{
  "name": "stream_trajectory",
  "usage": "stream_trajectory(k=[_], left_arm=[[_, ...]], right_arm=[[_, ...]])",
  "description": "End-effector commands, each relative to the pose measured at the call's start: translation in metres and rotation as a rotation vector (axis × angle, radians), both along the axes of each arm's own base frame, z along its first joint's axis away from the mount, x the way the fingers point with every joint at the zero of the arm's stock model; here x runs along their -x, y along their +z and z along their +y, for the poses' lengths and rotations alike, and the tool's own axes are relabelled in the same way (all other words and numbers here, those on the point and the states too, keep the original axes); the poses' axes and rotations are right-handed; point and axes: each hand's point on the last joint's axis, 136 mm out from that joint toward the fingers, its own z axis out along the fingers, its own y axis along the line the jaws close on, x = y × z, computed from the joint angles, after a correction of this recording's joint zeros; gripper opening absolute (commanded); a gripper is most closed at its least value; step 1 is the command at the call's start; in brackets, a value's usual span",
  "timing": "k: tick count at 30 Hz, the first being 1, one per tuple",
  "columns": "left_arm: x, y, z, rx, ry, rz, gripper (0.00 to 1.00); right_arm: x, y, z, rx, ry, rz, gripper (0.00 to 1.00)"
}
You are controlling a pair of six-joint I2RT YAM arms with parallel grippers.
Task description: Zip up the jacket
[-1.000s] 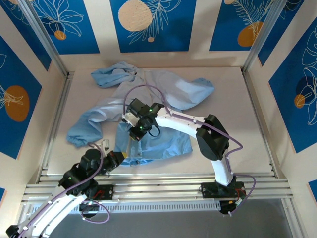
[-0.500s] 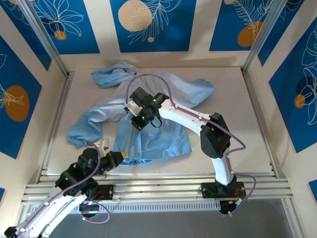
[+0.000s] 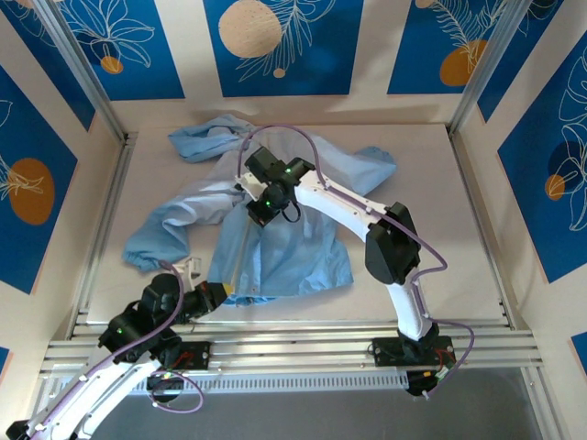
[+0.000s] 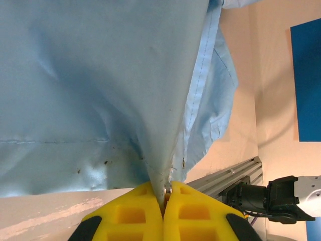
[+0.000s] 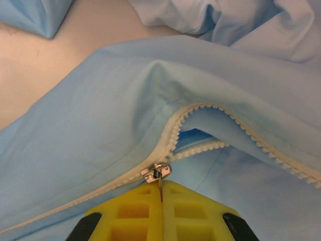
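- Top view: the jacket (image 3: 303,252) is spread over the table's centre. One sleeve is trailed toward 9 o'clock and fabric is bunched at 11 o'clock. Bare table (image 3: 440,229) is left open from 2 to 5 o'clock. The left gripper (image 3: 223,291) is placed at the hem near 7 o'clock, the right gripper (image 3: 260,215) on the front opening.
- Left wrist view: the left gripper (image 4: 163,193) is closed, with the jacket's hem corner pinched between its pads. The front edge is drawn taut toward 1 o'clock.
- Right wrist view: the right gripper (image 5: 161,190) is closed on the zipper pull (image 5: 155,172). Joined teeth are seen toward 8 o'clock, parted teeth toward 3 o'clock.
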Motion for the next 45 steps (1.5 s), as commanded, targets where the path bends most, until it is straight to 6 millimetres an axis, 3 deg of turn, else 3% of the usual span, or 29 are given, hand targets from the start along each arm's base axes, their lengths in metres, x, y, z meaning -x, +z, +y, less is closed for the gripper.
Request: stream_trajectory(k=[1, 26, 33, 45], left_arm=[[0.017, 0.001, 0.002, -0.014, -0.056, 0.030, 0.00], [0.027, 0.005, 0.014, -0.040, -0.040, 0.042, 0.00], [0.028, 0.007, 0.017, -0.045, -0.038, 0.038, 0.00], [0.024, 0.007, 0.007, -0.016, -0.063, 0.030, 0.00]], right_arm=[[-0.039, 0.013, -0.016, 0.015, -0.070, -0.090, 0.00], [-0.121, 0.031, -0.054, 0.022, -0.184, -0.186, 0.00], [-0.142, 0.037, -0.078, 0.022, -0.240, -0.208, 0.00], [-0.157, 0.044, -0.129, 0.057, -0.319, -0.230, 0.00]])
